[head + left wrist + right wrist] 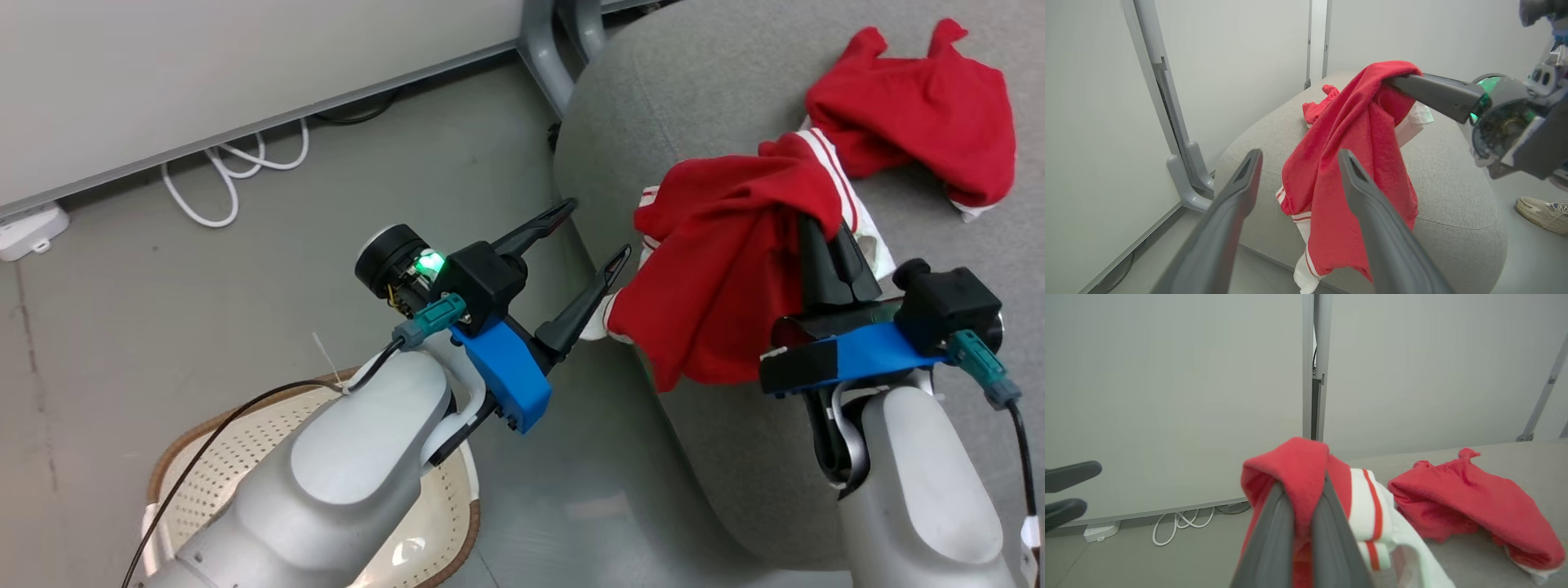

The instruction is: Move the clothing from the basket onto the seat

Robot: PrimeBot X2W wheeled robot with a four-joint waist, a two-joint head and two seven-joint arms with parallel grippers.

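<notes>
My right gripper [816, 224] is shut on a red garment with white striped trim [718, 278], which drapes off its fingers over the left edge of the grey seat [702, 90]. The same garment [1355, 171] hangs in front of my left gripper [1300, 157] in the left wrist view. That left gripper [594, 229] stands open and empty just left of the hanging cloth, not touching it. A second red garment [914, 106] lies crumpled farther back on the seat. The cream perforated basket [245, 457] sits on the floor under my left forearm, mostly hidden.
White cables [233, 175] and a white power strip [28, 233] lie along the wall base at the left. A grey partition foot [563, 49] stands by the seat's back corner. A person's shoe [1541, 212] rests on the floor beyond the seat.
</notes>
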